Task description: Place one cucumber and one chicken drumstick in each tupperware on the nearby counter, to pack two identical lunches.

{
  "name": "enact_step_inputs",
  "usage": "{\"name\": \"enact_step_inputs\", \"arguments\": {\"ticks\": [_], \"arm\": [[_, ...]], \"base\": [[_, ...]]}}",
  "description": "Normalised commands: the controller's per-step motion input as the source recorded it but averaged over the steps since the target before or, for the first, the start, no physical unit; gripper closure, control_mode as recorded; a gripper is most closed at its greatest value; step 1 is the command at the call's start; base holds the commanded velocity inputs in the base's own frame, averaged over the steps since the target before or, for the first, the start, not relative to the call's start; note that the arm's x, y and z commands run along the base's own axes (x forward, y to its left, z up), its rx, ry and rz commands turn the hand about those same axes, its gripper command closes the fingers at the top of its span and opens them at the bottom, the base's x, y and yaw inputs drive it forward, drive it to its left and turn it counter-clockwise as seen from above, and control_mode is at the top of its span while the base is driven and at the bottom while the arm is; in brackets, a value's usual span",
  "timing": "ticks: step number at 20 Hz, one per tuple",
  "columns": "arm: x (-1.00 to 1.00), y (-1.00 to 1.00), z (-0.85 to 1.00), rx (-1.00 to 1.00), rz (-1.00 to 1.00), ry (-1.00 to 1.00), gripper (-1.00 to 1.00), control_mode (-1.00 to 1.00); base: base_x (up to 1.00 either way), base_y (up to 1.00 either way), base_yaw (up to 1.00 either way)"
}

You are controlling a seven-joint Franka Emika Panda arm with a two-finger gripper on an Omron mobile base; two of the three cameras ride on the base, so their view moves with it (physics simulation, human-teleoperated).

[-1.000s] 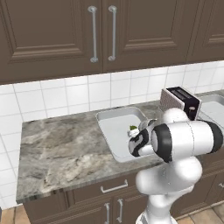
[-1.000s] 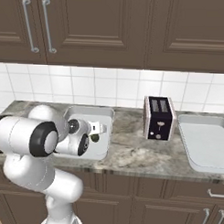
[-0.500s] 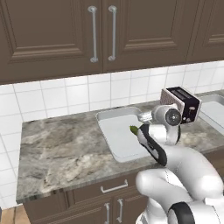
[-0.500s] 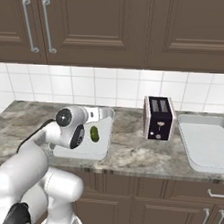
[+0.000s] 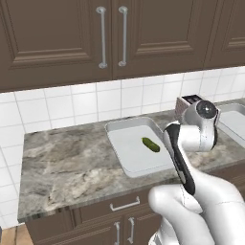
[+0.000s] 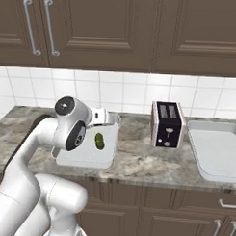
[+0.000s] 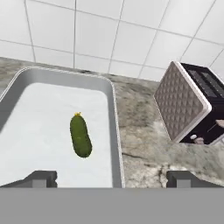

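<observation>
A dark green cucumber [image 5: 150, 144] [image 6: 99, 141] [image 7: 80, 135] lies alone in the left tupperware [image 5: 127, 160] [image 6: 82, 160] [image 7: 30, 127], a pale tray on the marbled counter [image 5: 62, 162] [image 6: 137, 164]. My gripper [image 7: 111, 180] hovers above the tray's right rim, open, with nothing between its fingertips [image 7: 42, 178]. The cucumber lies ahead of it, apart from the fingers. A second tupperware [image 5: 234, 122] [image 6: 215, 150] sits empty to the right of the toaster. The chicken drumstick is out of view.
A dark toaster [image 5: 187, 103] [image 6: 167, 124] [image 7: 188, 105] stands on the counter between the two trays, close to the gripper's right. White tiled wall and dark upper cabinets [image 5: 110, 33] rise behind the counter. Bare stone spreads left of the left tray.
The arm has risen and drawn back from the left tray, its elbow swinging backward. The cucumber stays where it lay in the tray. The jaws remain open.
</observation>
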Motion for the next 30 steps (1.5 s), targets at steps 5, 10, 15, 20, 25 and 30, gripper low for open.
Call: {"name": "enact_step_inputs", "arguments": {"ticks": [5, 10, 15, 20, 25, 30], "arm": [[-0.97, 0.06, -0.07, -0.05, 0.19, 0.02, -1.00, -1.00], [-0.82, 0.44, -0.37, -0.06, 0.26, -0.09, -1.00, -1.00], [-0.13, 0.48, -0.07, -0.03, 0.16, -0.06, -1.00, -1.00], [-0.01, 0.36, -0.02, -0.05, 0.07, -0.02, -1.00, -1.00], [-0.04, 0.15, -0.18, -0.02, 0.01, -0.09, -1.00, -1.00], [-0.08, 0.00, -0.10, 0.00, -0.01, -0.04, -1.00, 1.00]], "base": [[0.00, 0.00, 0.00], [0.00, 0.00, 0.00], [0.00, 0.00, 0.00], [0.00, 0.00, 0.00], [0.00, 0.00, 0.00], [-0.36, 0.00, -0.04]]}}
